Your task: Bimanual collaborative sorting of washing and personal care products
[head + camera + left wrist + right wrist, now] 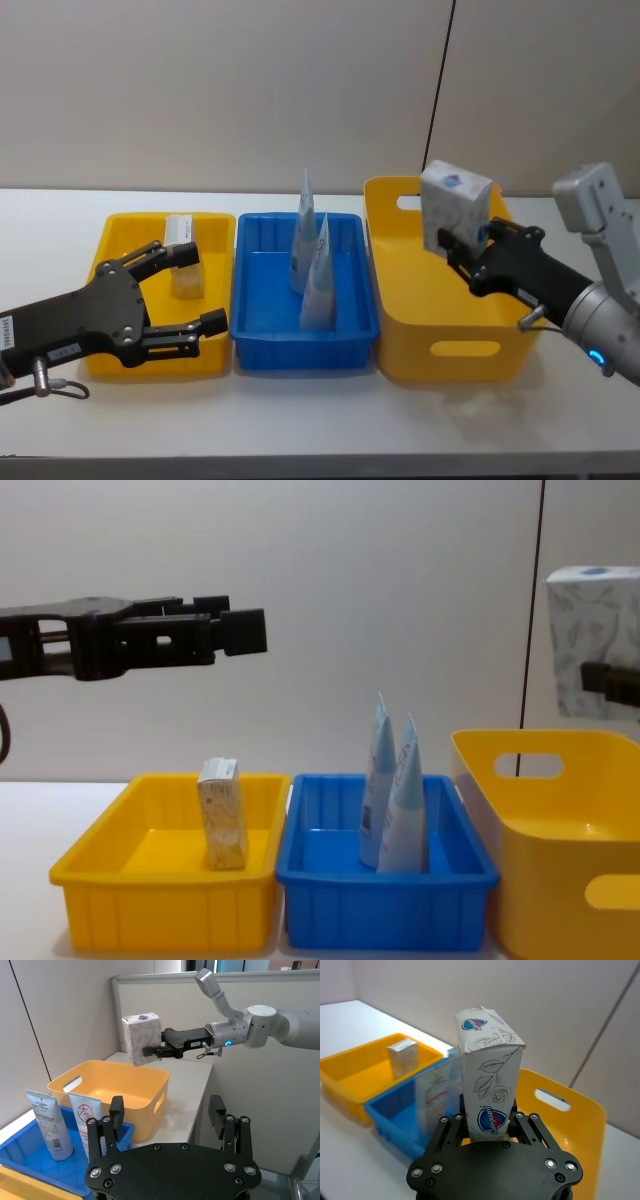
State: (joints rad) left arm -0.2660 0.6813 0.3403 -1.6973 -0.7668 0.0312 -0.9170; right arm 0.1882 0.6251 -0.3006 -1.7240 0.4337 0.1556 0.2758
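The off-white rectangular carton with grey leaf print and a blue mark [455,205] is in the air above the large yellow plastic basket with handle holes [410,330]. It is nearly upright and touches nothing except the right gripper [465,250]. The fingers of this gripper are closed on its lower part, one on each side. In the chest view the carton hangs fully above the basket's rim. I think it is about to be lowered into the basket.

Beside the basket is the blue plastic tray [300,352], where two tall pale-blue tapered squeeze tubes [305,235] stand a little apart. Next comes the yellow plastic tray [160,890], with a second small leaf-print carton [223,812] standing upright in it. So each tray seems to collect one kind of product, and the carton in the air probably belongs in the basket below it.

The left gripper [200,287] hovers well above that yellow tray, its fingers spread wide and empty. It is possibly just waiting there, because the right arm can put the carton into the basket alone. All three containers stand on the white counter [300,420].
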